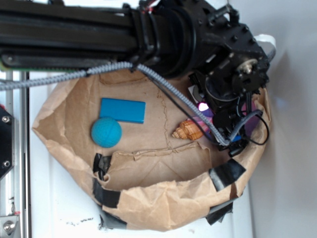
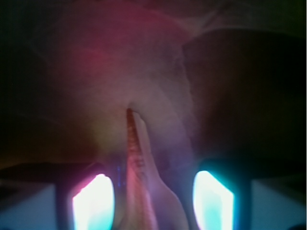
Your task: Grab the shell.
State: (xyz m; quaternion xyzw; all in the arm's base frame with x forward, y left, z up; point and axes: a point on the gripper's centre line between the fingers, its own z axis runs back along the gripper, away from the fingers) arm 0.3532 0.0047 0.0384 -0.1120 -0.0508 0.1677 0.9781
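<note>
I see the shell [image 1: 188, 130] lying on the paper [image 1: 148, 173], right of the ball [image 1: 106, 132] and block [image 1: 123, 110]. My gripper [image 1: 229, 130] sits just beside it; I cannot tell its jaw width.

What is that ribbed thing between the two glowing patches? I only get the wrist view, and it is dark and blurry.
Observer: Probably the shell. The exterior view shows a small orange-tan spiral one lying close beside the gripper.
Visitor: What is it lying on?
Observer: Crumpled brown paper, with its edges turned up like a shallow bowl and patched with black tape.
Visitor: Is anything else in there?
Observer: Yes. A blue ball and a blue block sit close together, well apart from the shell, towards the picture's left side.
</note>
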